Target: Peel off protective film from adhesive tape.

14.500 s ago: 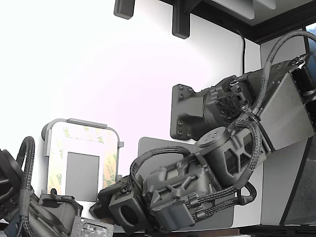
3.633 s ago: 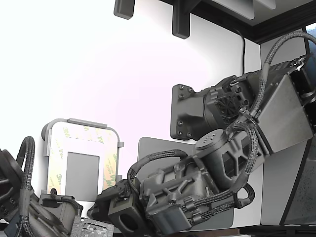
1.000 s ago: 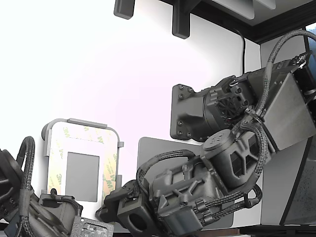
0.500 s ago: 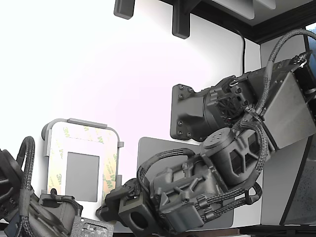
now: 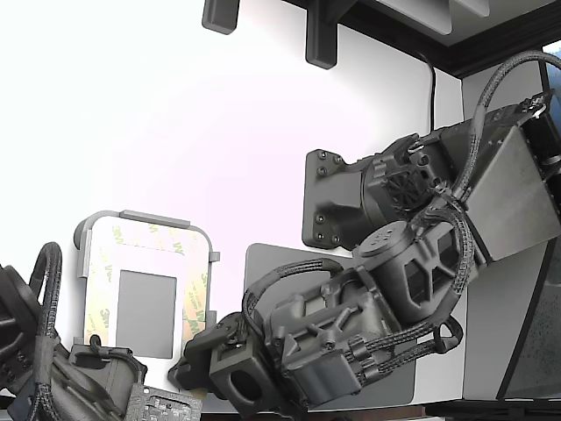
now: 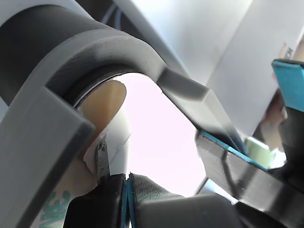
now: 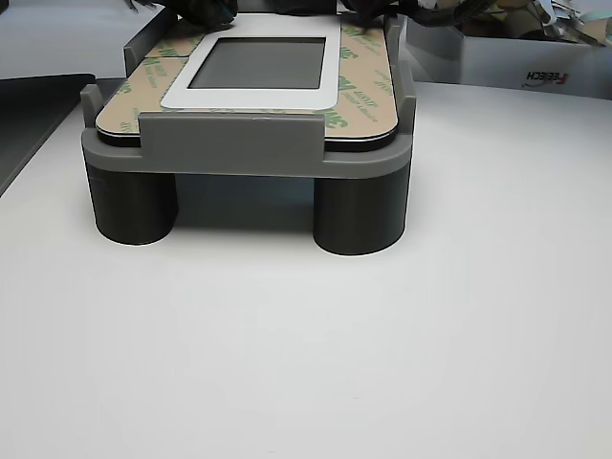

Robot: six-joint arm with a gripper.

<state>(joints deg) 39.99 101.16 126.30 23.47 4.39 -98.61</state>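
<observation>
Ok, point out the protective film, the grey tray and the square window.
protective film (image 7: 360, 91): other view, printed strip along that view's right side.
grey tray (image 7: 229, 143): other view, front wall.
square window (image 7: 263, 63): other view, its centre.

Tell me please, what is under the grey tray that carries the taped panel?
In the other view, the tray stands raised on two dark round legs above the white table. Any legs behind them are covered by the front ones.
</observation>
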